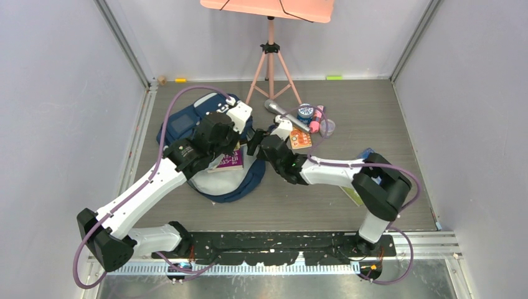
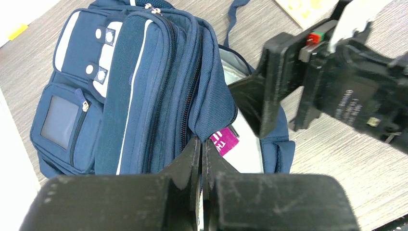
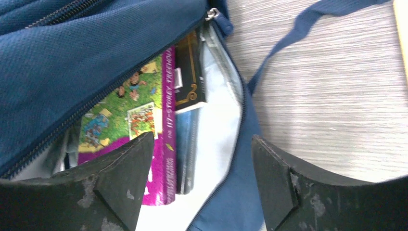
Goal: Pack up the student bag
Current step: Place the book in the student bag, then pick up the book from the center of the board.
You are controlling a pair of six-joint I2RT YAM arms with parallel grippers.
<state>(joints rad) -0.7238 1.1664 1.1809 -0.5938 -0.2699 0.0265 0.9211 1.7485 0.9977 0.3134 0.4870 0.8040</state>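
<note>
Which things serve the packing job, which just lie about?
Job: student bag, purple book inside, left gripper pinching its flap, open right gripper; likely microphone, blue tin, orange card nearby.
Lying about: pink tripod, yellow piece, green piece at back.

The bag (image 2: 144,96) is navy with thin white stripes, white patches on one pocket and a grey-blue window on another. Its lining (image 3: 219,120) is pale grey and its strap (image 3: 298,33) is blue. Inside it, the green book (image 3: 139,115) has a cartoon-patterned cover and a magenta spine with white lettering. The black book (image 3: 189,77) carries gold ornament.

The table (image 1: 373,118) is grey wood grain. The arms (image 1: 149,187) are white and black, with purple cables (image 1: 180,99). At the far edge, the tripod (image 1: 269,68) is pink, under a salmon board (image 1: 268,7). A yellow marker (image 1: 180,80) lies far left and a green marker (image 1: 334,77) far right. Right of the bag are a blue tin (image 1: 305,112), a pink bottle (image 1: 316,121) and an orange card (image 1: 301,139).
</note>
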